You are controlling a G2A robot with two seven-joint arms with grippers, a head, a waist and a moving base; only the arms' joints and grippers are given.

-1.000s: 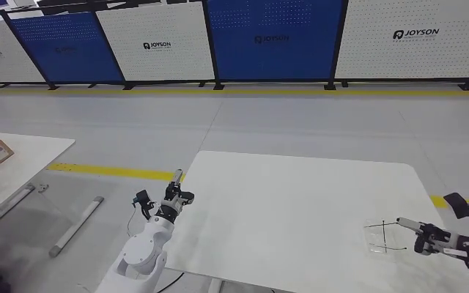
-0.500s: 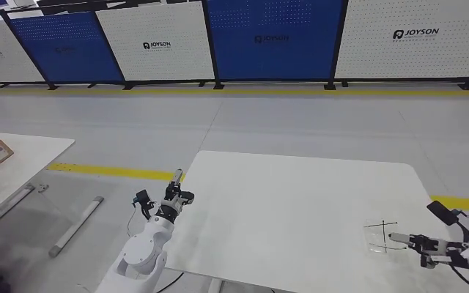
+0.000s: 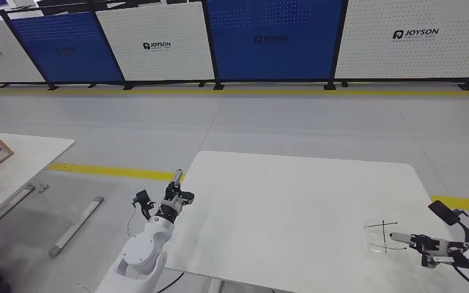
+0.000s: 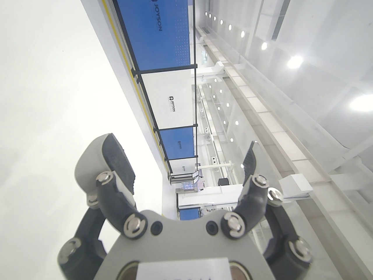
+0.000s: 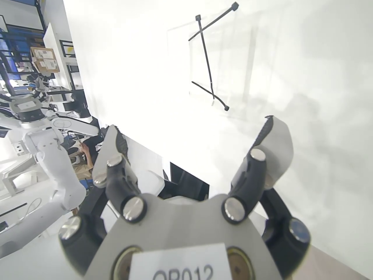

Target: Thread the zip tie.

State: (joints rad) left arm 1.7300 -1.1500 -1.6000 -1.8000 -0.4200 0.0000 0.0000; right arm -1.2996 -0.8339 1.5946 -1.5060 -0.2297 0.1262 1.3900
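Three black zip ties [image 5: 207, 59] lie crossed on a clear flat tray [image 5: 239, 59] on the white table. From above, the zip ties [image 3: 384, 235] sit near the table's right front corner. My right gripper [image 5: 191, 125] is open and holds nothing; it hangs just short of the ties. In the top view that right gripper [image 3: 401, 239] sits at the table's right edge, one finger beside the tray. My left gripper [image 4: 180, 141] is open and holds nothing. The left gripper [image 3: 176, 183] stands at the table's left edge, pointing away from the ties.
The white table [image 3: 293, 212] is bare between the two arms. A second table [image 3: 29, 154] stands off to the left across a gap of floor. Blue and white pegboard partitions [image 3: 271, 36] close the room behind.
The right gripper has come down a little and turned, then held still. The left arm and the zip ties have not moved.
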